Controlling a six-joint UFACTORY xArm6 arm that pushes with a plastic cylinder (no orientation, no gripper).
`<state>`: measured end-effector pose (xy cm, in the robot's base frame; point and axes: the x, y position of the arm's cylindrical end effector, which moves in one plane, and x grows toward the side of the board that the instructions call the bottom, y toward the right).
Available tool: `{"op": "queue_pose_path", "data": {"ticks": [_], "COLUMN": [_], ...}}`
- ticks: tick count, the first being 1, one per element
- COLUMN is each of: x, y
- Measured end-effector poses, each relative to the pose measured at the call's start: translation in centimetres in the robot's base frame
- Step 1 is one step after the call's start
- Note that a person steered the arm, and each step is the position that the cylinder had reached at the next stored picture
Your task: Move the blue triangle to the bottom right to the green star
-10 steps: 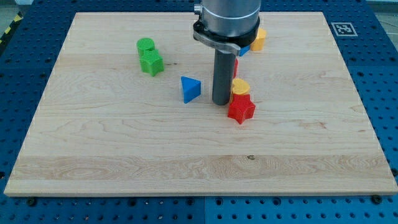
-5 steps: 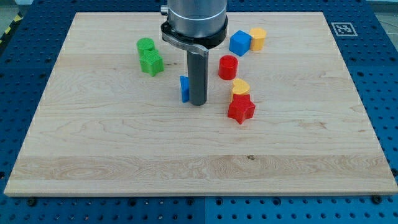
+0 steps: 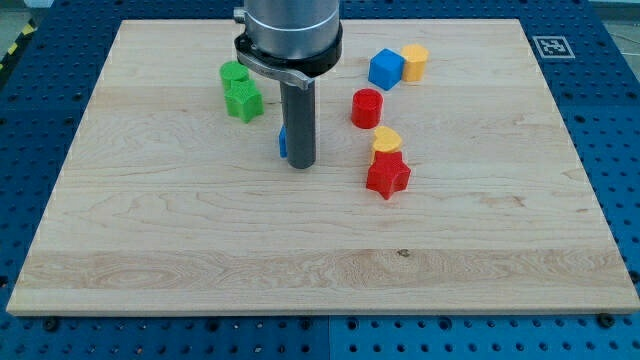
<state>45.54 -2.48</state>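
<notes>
The blue triangle [image 3: 283,142] shows only as a thin blue sliver at the left edge of my rod, near the board's middle; most of it is hidden behind the rod. My tip [image 3: 301,163] rests on the board right against the triangle's right side. The green star [image 3: 244,101] lies up and to the left of the triangle, with a small gap between them.
A green cylinder [image 3: 234,73] touches the star's upper left. A red cylinder [image 3: 367,107], a yellow block [image 3: 386,140] and a red star [image 3: 388,176] lie right of my tip. A blue cube [image 3: 385,69] and another yellow block [image 3: 414,62] sit at the top right.
My rod has moved left across the board, reached the blue triangle and pushed it a little to the left, toward the green star. The other blocks have not moved.
</notes>
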Motion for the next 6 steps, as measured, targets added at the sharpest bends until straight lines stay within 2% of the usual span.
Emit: {"op": "queue_pose_path", "data": {"ticks": [4, 6], "x": [-1.4, -2.5], "y": [0.5, -1.1]}}
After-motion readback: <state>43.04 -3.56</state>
